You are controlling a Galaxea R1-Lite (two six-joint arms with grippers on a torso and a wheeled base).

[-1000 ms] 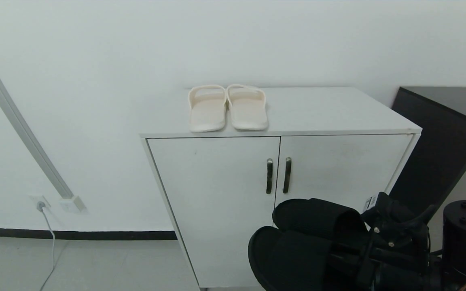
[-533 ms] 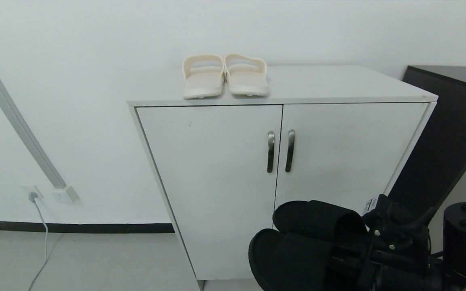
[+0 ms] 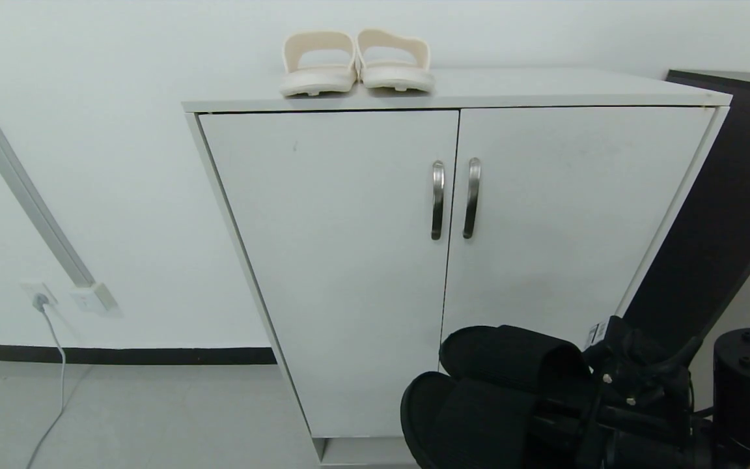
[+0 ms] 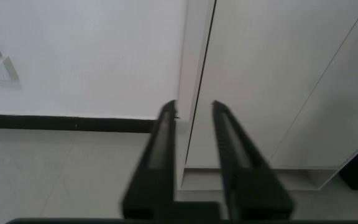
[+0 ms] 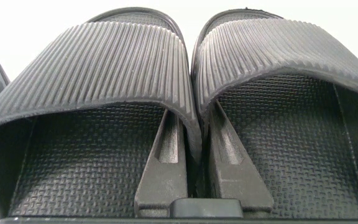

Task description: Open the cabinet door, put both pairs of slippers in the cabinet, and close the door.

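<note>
Cabinet point(image 3: 349, 260) doors shut; cream slippers point(image 3: 357, 62) on top; right jaws pinch black slippers point(image 5: 185, 93); left jaws narrowly parted, empty.

No text or number can be read.

The white cabinet point(image 3: 544, 88) stands square on the grey floor point(image 3: 121, 417), both doors point(image 3: 336, 260) shut, and two metal handles point(image 3: 438, 200) flank the middle seam. On its top, toward the left end, sits the cream pair of slippers point(image 3: 357, 62), side by side and touching, heels seemingly right at the front edge. A pale cable point(image 3: 49, 423) trails onto the floor at far left.
</note>
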